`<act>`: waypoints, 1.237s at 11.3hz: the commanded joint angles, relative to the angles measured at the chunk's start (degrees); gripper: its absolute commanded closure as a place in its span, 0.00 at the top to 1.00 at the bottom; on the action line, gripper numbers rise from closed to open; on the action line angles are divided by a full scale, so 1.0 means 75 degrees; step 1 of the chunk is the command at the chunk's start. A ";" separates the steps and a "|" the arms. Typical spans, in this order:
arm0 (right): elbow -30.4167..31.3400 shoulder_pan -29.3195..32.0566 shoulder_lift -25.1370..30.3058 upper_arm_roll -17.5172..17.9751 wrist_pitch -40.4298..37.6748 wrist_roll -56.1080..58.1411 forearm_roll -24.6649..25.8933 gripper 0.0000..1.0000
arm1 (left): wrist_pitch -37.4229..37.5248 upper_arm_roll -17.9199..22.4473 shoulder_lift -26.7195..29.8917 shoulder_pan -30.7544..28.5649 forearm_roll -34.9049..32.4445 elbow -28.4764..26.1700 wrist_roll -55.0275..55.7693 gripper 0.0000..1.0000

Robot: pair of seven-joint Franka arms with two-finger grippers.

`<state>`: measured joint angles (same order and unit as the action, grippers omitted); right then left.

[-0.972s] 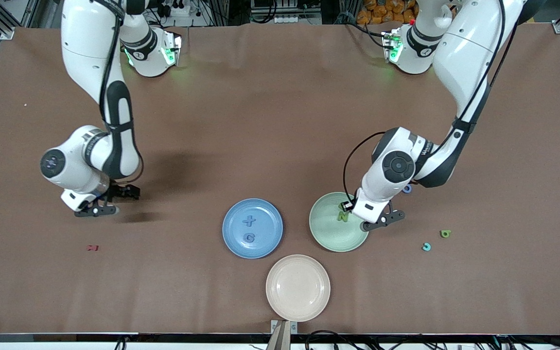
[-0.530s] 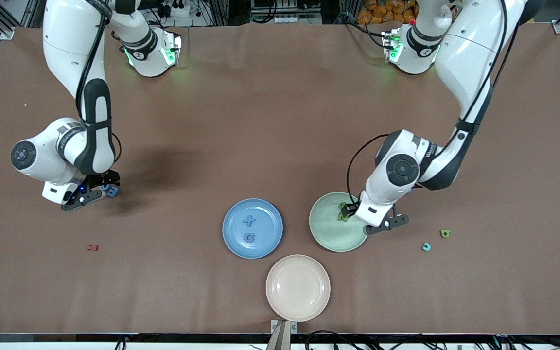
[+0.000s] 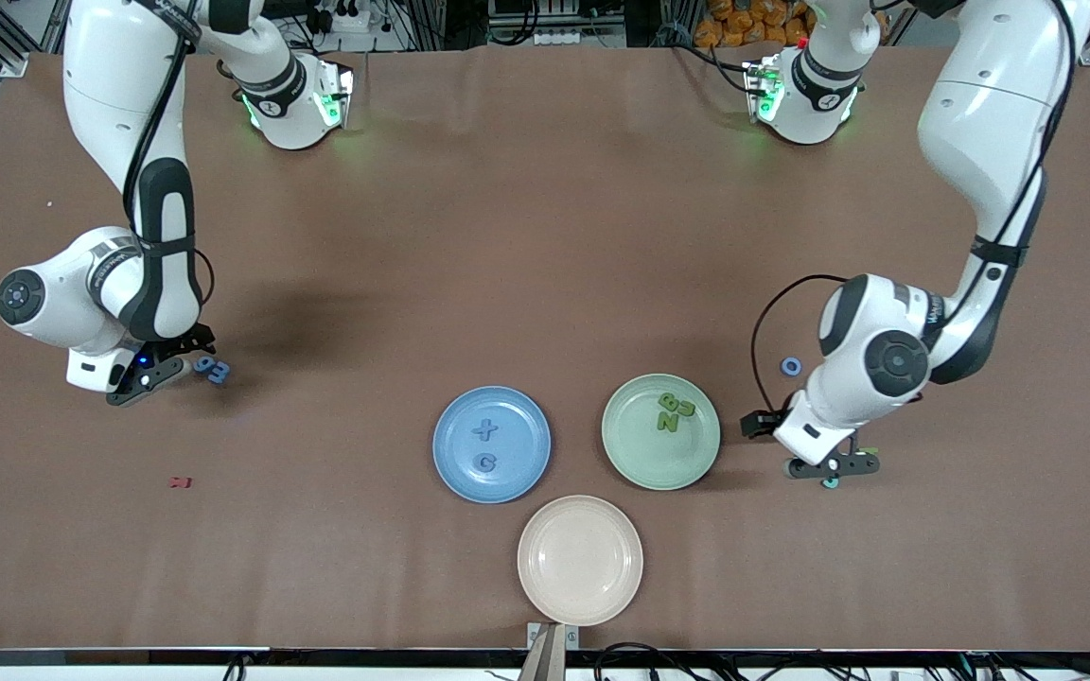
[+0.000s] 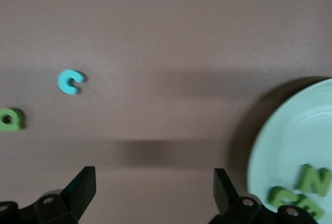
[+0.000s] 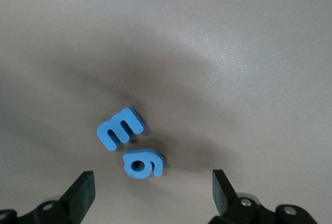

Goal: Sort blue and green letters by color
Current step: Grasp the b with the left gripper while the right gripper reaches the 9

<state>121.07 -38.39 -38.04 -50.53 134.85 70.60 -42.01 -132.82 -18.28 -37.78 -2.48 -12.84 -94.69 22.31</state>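
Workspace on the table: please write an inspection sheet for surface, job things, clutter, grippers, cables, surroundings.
Surface: brown table, slightly wrinkled.
Job's things: blue plate holds two blue pieces; green plate holds green letters. Loose: two blue letters, a blue ring, a teal letter, a green letter.
Clutter: empty beige plate; dark red letter.
Grippers: right gripper open over the two blue letters; left gripper open, beside the green plate.
Cables: black cable on the left arm.
Surroundings: metal frame, cables and orange packs beyond the far edge.
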 commanded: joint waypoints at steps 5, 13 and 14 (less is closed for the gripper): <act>0.0438 -0.0015 0.0068 0.0304 0.0721 0.0091 -0.0504 1.00 | 0.0085 -0.0352 -0.0083 -0.1624 -0.0527 -0.0078 -0.3358 1.00; 0.0685 -0.0108 0.0092 0.0304 0.0734 0.0102 -0.0772 1.00 | -0.0934 -0.0341 -0.0915 -0.2282 -0.0820 0.0050 -0.4662 1.00; 0.0754 -0.0120 0.0092 0.0316 0.0897 0.0103 -0.0832 1.00 | -0.1016 -0.0341 -0.0997 -0.2271 -0.0820 0.0063 -0.4662 1.00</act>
<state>124.37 -38.50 -38.25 -48.11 138.93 70.42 -45.18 -139.36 -19.82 -43.98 -18.86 -17.26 -95.18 -12.06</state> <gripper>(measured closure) 0.000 0.000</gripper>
